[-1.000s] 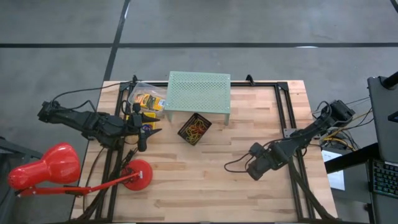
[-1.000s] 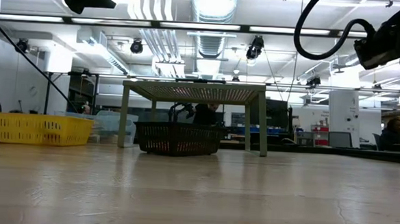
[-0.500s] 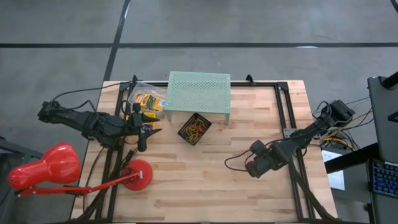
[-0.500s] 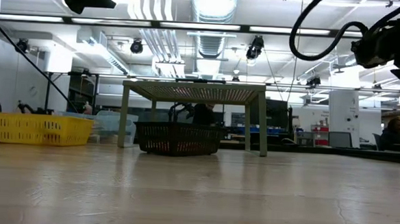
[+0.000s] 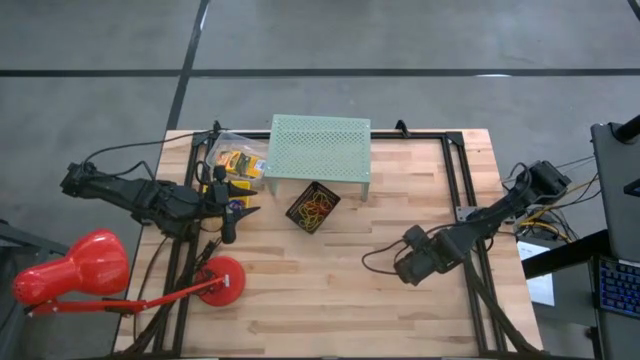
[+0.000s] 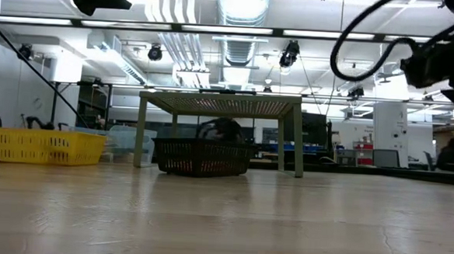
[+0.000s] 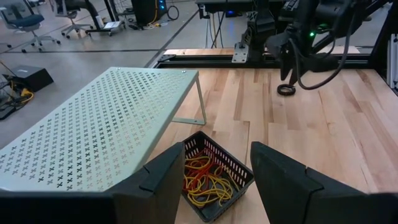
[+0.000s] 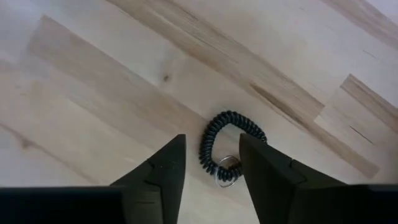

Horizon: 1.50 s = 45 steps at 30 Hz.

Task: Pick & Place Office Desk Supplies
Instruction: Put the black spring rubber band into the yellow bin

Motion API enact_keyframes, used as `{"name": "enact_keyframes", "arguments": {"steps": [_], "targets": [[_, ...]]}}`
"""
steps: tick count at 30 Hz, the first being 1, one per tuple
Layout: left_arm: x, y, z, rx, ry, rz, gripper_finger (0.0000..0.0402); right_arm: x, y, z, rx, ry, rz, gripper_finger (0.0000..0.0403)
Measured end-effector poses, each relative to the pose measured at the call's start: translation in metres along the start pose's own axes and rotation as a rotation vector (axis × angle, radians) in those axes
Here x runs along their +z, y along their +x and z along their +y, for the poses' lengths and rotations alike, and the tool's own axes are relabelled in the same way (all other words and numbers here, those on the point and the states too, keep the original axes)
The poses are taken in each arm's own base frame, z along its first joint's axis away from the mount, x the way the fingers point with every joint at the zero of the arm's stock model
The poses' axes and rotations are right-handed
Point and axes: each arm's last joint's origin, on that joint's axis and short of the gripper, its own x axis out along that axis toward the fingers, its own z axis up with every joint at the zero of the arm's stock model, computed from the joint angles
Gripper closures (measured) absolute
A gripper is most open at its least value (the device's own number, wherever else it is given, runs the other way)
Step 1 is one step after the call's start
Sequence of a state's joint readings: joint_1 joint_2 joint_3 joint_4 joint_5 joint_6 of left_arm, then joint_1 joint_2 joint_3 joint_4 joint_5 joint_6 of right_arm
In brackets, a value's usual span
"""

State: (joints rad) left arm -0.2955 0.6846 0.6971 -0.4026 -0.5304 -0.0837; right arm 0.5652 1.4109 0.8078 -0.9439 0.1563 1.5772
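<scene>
The right pincer (image 8: 208, 165) hangs over the pale wooden table (image 8: 93, 93) with fingers parted and nothing in them; a small black coiled ring with a metal loop (image 8: 227, 146) lies flat just beyond the fingertips, in line with the gap. The left pincer (image 7: 214, 171), also open and empty, waits near the black mesh basket of coloured rubber bands (image 7: 211, 177).

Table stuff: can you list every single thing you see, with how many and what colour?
Wooden table: one, pale planks, holds everything.
Mint-green perforated metal stand: one, far middle.
Black mesh basket: one, in front of the stand, holding yellow, orange and red rubber bands.
Clear plastic bin of yellow-orange boxes: one, left of the stand.
Black coiled wrist band with metal ring: one, flat on the table under the right gripper.
Red desk lamp: one, near-left corner.
Left gripper: open, left of the basket.
Right gripper: open, above the coil.
</scene>
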Motion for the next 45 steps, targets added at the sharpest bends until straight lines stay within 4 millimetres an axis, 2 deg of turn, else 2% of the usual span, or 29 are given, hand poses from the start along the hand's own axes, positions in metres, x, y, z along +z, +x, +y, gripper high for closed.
{"name": "enact_keyframes", "arguments": {"steps": [8,16,37,45], "targets": [[0.0,0.0,0.0,0.001,0.0,0.0,0.0216,-0.005,0.016,-0.006,0.014,0.077,0.072,0.0263],[0.0,0.0,0.0,0.001,0.0,0.0,0.0216,-0.005,0.018,0.002,0.105,0.085,0.065,0.0262],[0.0,0.0,0.0,0.0,0.0,0.0,0.0216,-0.008,0.037,-0.011,0.079,0.1,0.091,0.0268],[0.0,0.0,0.0,0.0,0.0,0.0,0.0216,-0.008,0.036,-0.008,0.104,0.103,0.103,0.0279]]}}
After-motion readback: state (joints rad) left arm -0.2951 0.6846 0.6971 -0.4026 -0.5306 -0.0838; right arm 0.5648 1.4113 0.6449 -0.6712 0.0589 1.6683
